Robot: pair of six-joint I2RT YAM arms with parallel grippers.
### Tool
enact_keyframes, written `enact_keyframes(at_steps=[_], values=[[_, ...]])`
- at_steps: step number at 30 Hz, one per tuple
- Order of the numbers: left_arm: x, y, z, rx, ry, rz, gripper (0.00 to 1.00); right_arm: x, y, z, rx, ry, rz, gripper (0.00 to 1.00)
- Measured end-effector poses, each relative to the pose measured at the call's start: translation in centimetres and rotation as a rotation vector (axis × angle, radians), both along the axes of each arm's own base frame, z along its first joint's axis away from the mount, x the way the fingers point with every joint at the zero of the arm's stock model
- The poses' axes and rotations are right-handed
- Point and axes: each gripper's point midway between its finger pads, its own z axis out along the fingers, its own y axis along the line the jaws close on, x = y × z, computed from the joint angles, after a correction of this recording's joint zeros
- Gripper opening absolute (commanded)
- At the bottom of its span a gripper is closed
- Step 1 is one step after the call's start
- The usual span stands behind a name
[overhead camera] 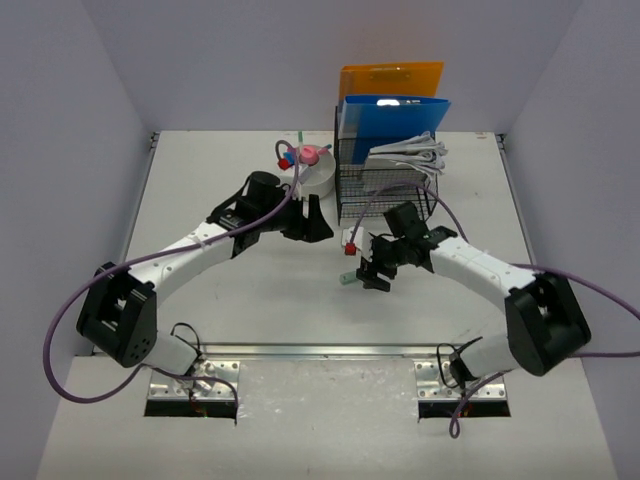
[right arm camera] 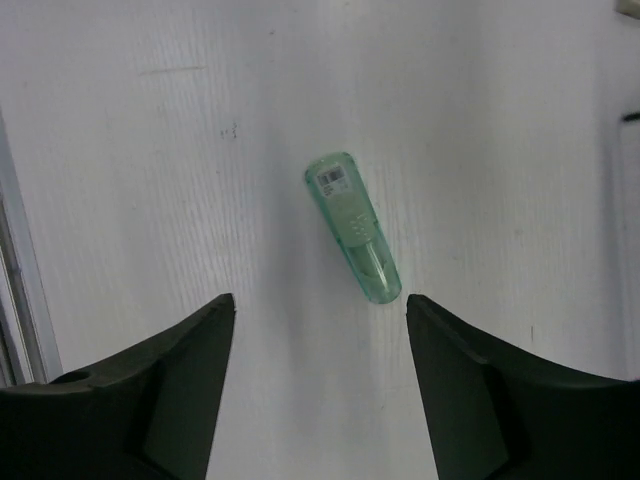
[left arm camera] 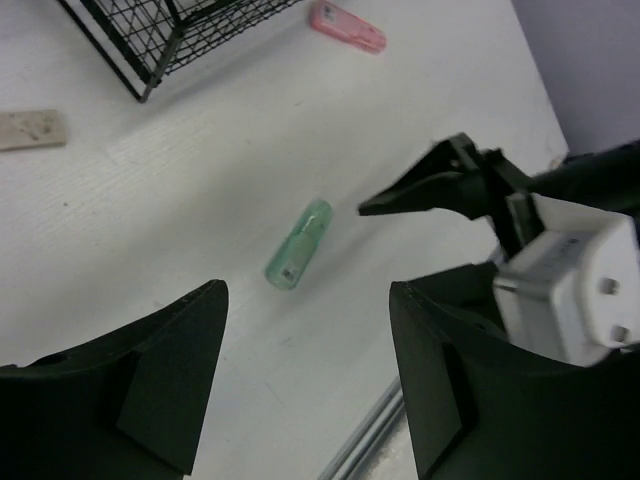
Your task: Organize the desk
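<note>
Near edge: silver rail (overhead camera: 320,351) runs along the front of the desk (overhead camera: 230,300), with both arm bases set below it. The desk's white top fills the floor between the pale walls.

Mid-desk, right side: right gripper (right arm camera: 320,305) hangs low over the surface, jaws wide apart, nothing between them. A green translucent tube (right arm camera: 352,228) lies flat just ahead of its fingers, touching neither. It has a label at one end, print too small to read. From above the tube is mostly hidden behind this gripper and only one end shows.

Slightly further back, left of centre: left gripper (left arm camera: 308,300), jaws also spread wide and empty. Its camera looks across at the tube and the right gripper's fingers.

Further: pink capsule-shaped piece (left arm camera: 347,27) on the desk just beside the wire basket (overhead camera: 385,190); kind unclear. A beige flat piece (left arm camera: 30,130) is cut off at the frame edge.

Far: the basket holds a blue folder (overhead camera: 395,115), an orange folder (overhead camera: 390,78) behind it, and white papers (overhead camera: 410,155). Left of it sits a white round container (overhead camera: 318,180), its pink and blue contents indistinct and partly crossed by a purple cable (overhead camera: 285,200).
</note>
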Motion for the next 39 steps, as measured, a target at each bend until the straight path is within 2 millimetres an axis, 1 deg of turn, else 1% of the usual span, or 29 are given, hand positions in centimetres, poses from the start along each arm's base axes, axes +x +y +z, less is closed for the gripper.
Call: enact_keyframes(at_steps=[2, 3, 5, 7, 10, 12, 14, 18, 21, 24, 26, 27, 28, 29, 30, 31, 34, 36, 38, 39], values=[[-0.3, 0.4, 0.8, -0.034, -0.001, -0.027, 0.81, 1.2, 1.0, -0.1, -0.007, 0.002, 0.07, 0.73], [-0.4, 0.7, 1.2, -0.049, -0.004, -0.034, 0.82, 1.8, 1.5, -0.1, -0.01, 0.001, 0.1, 0.72], [-0.6, 1.6, 1.8, -0.069, -0.014, -0.033, 0.83, 2.9, 2.3, -0.5, -0.019, 0.0, 0.151, 0.71], [-0.7, 2.3, 2.5, -0.084, -0.026, -0.027, 0.83, 3.4, 2.7, -1.0, -0.032, 0.019, 0.194, 0.7], [-0.6, 3.2, 3.4, -0.094, -0.046, -0.012, 0.83, 3.8, 2.9, -2.5, -0.059, 0.054, 0.238, 0.68], [-0.6, 3.7, 3.8, -0.101, -0.055, -0.002, 0.83, 3.4, 2.7, -3.6, -0.08, 0.082, 0.264, 0.65], [-0.5, 4.2, 4.1, -0.105, -0.06, 0.007, 0.83, 2.8, 2.3, -4.4, -0.101, 0.112, 0.286, 0.65], [0.0, 5.2, 4.1, -0.105, -0.057, 0.037, 0.83, 1.9, 2.1, -5.2, -0.126, 0.132, 0.323, 0.65], [0.1, 5.6, 3.8, -0.1, -0.051, 0.051, 0.83, 1.4, 2.2, -5.8, -0.144, 0.121, 0.345, 0.61], [0.0, 5.9, 3.1, -0.089, -0.035, 0.067, 0.81, 0.7, 2.1, -6.9, -0.168, 0.111, 0.369, 0.45], [-0.1, 6.1, 2.7, -0.082, -0.026, 0.076, 0.8, 1.0, 2.4, -7.1, -0.173, 0.086, 0.374, 0.33], [-0.1, 6.2, 2.6, -0.079, -0.024, 0.085, 0.79, 1.2, 2.6, -7.1, -0.171, 0.072, 0.372, 0.28], [-0.2, 6.3, 2.5, -0.077, -0.024, 0.092, 0.78, 1.4, 2.6, -7.1, -0.168, 0.067, 0.368, 0.22], [-0.3, 6.4, 2.5, -0.077, -0.024, 0.099, 0.77, 1.4, 2.7, -7.2, -0.165, 0.064, 0.362, 0.11], [-0.4, 6.6, 2.5, -0.078, -0.024, 0.11, 0.76, 1.5, 2.7, -7.1, -0.161, 0.059, 0.354, 0.05], [-0.6, 6.8, 2.6, -0.081, -0.026, 0.121, 0.76, 1.6, 2.8, -7.0, -0.159, 0.053, 0.344, 0.0], [-1.4, 7.2, 2.8, -0.103, -0.018, 0.149, 0.73, 1.9, 2.7, -6.8, -0.162, 0.059, 0.284, 0.0], [-2.0, 7.3, 2.7, -0.121, 0.0, 0.163, 0.71, 1.9, 2.8, -6.2, -0.151, 0.083, 0.216, 0.0], [-2.4, 7.2, 2.4, -0.138, 0.025, 0.174, 0.69, 2.3, 3.4, -4.5, -0.111, 0.084, 0.142, 0.0], [-2.4, 7.2, 2.3, -0.145, 0.037, 0.18, 0.68, 2.7, 3.9, -3.1, -0.075, 0.073, 0.096, 0.0]])
